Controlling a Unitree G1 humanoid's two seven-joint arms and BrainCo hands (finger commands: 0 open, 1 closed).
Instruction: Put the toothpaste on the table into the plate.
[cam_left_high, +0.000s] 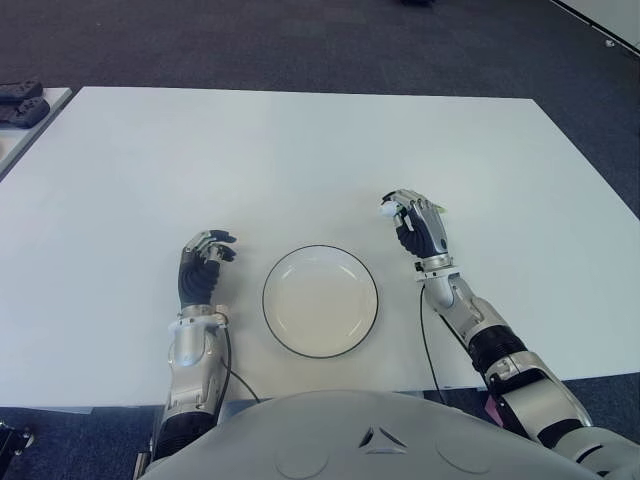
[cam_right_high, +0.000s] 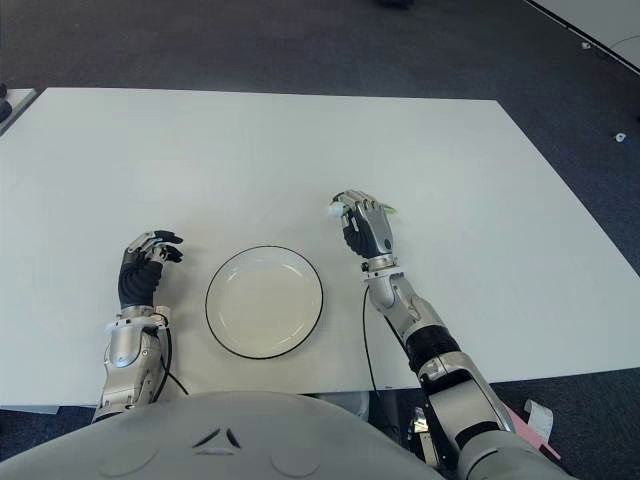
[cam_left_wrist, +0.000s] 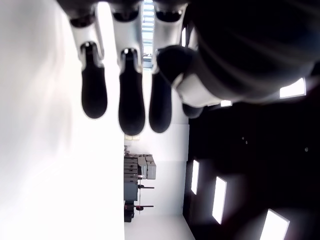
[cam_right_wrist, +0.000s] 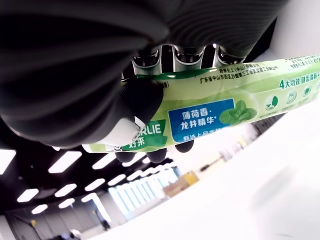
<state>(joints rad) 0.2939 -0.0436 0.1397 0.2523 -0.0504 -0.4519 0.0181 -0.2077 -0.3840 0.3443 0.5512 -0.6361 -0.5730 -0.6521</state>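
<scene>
The right robot hand (cam_left_high: 418, 226) is gripping the toothpaste (cam_right_wrist: 210, 107), a green and white tube, with its fingers (cam_right_wrist: 150, 97) curled around the tube's body; the white cap end is showing at the hand's inner side in the eye views. The hand is positioned beyond and to the right of the plate (cam_left_high: 320, 300), near its rim but not over it, and it is clear of the white tabletop (cam_left_high: 300, 160). The plate, white with a dark rim, is sitting empty in front of the robot's torso. The left robot hand (cam_left_high: 205, 262) is showing just left of the plate, its fingers loosely bent and holding nothing. The remaining work appears to be carrying the tube across the rim and letting go. The main risks from here: the tube is long relative to the grip, so a release made too near the rim could leave one end overhanging or let it roll off; a low approach could knock the plate and push it toward the idle hand.
</scene>
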